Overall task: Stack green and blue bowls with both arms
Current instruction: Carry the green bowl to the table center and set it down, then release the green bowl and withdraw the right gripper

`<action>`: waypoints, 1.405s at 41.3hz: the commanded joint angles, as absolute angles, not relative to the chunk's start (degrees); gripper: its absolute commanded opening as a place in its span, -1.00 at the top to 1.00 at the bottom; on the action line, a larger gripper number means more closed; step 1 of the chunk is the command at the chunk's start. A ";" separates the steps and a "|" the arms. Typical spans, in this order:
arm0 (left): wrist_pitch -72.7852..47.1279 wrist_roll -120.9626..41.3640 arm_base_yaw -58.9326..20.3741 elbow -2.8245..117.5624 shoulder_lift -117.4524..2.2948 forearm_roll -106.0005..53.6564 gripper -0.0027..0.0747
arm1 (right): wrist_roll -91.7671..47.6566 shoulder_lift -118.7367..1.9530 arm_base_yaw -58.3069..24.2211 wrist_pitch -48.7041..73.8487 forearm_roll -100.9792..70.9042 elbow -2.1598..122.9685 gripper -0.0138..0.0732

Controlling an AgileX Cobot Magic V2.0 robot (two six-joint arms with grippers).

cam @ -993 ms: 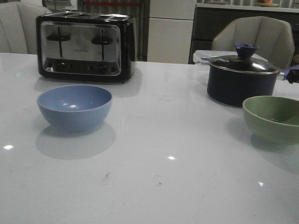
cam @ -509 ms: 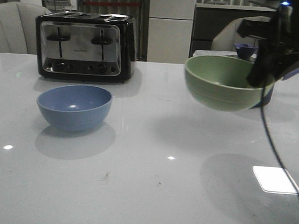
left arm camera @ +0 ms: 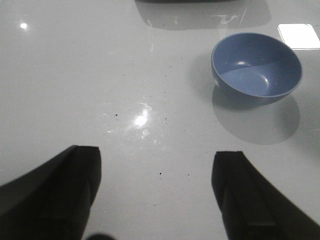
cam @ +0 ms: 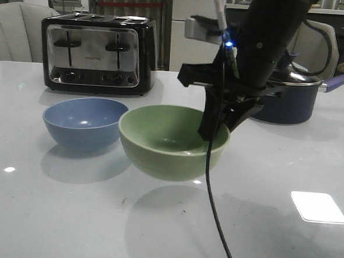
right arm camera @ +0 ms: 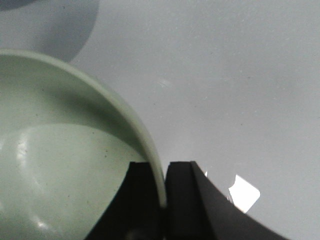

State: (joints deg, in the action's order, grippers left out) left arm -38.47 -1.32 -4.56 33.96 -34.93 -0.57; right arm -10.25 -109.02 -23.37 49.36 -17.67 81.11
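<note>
The pale green bowl [cam: 172,142] hangs just above the table at the centre, right next to the blue bowl [cam: 85,122], which rests on the table to its left. My right gripper [cam: 214,130] is shut on the green bowl's right rim, one finger inside and one outside, as the right wrist view [right arm camera: 161,172] shows with the green bowl [right arm camera: 60,165]. My left gripper [left arm camera: 156,180] is open and empty above bare table, with the blue bowl [left arm camera: 256,65] some way off. The left arm is out of the front view.
A black and chrome toaster [cam: 98,53] stands at the back left. A dark lidded pot [cam: 290,101] with a blue handle stands at the back right, behind my right arm. A cable [cam: 214,202] hangs from the right arm toward the table's front. Chairs stand behind the table.
My right arm has lifted the green bowl from the far right of the table and carried it leftward and down, to beside the blue bowl. The blue bowl has not moved.
</note>
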 commanded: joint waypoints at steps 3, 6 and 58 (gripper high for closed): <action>-34.01 -1.17 -4.89 35.87 -35.34 -0.95 -0.43 | -11.06 -108.34 -23.48 48.41 -15.81 82.72 0.51; -34.01 -1.17 -4.89 35.87 -35.34 -0.95 -0.43 | -11.06 -109.29 -23.48 48.48 -15.61 82.72 0.48; -33.89 -1.17 -4.89 35.87 -35.34 -0.95 -0.43 | -18.34 -47.35 -23.83 35.13 -15.60 43.43 -0.21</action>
